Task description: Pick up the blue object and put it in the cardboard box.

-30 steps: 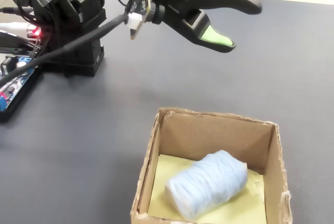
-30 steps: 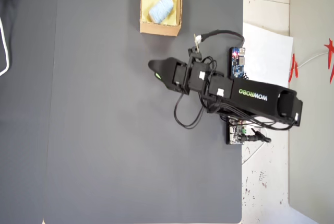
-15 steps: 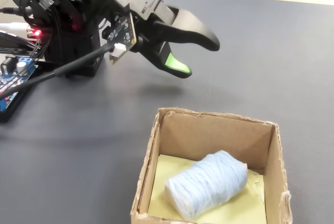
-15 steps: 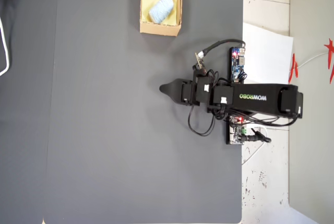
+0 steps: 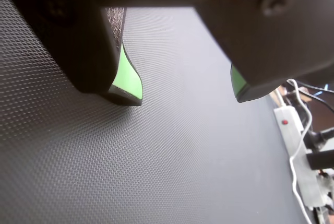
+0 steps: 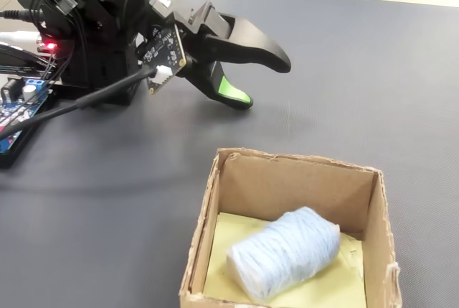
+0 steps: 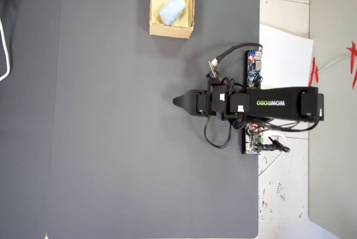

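While the blue object (image 6: 284, 252) lies on its side on the pale yellowish floor of the cardboard box (image 6: 373, 207), slanted across the floor in the fixed view, the gripper (image 6: 259, 78) hangs well away from it over the dark grey mat (image 6: 373, 85), holding nothing. In the wrist view the gripper (image 5: 185, 91) shows two black jaws with green pads on their inner faces, and a clear stretch of bare textured mat lies between the tips, so the jaws stand parted. The fixed view agrees: the upper jaw juts out above the lower one, whose green pad (image 6: 232, 90) faces up, with a gap between them. From overhead, the box (image 7: 172, 29) sits at the top edge of the mat with the blue object (image 7: 171, 8) inside it, and the gripper (image 7: 179, 102) points toward the left of that view, near the middle of the mat's height and below the box. The arm (image 7: 279, 104) stretches rightward to its base beside a white paper sheet (image 7: 284, 55) and a small circuit board (image 7: 253, 67).
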